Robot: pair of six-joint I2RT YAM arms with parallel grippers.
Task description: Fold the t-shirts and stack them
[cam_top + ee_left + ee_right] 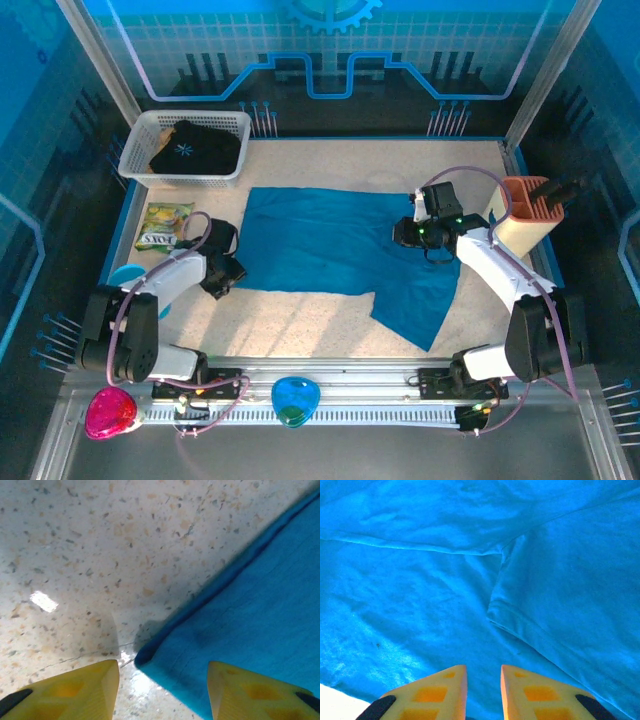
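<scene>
You have a green snack packet [163,226] left of the left tool [232,280], a pale blue cup [125,277] farther left, and a white basket [140,165] well beyond. Right of the right tool [400,235], a tan holder [520,228] stands on the speckled desk [300,315].

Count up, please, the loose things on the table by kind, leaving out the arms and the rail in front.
T-shirts: 2, the teal t-shirt spread on the table and the black t-shirt in the basket
white basket: 1
snack packet: 1
light-blue cup: 1
tan holder: 1
Total: 6
</scene>
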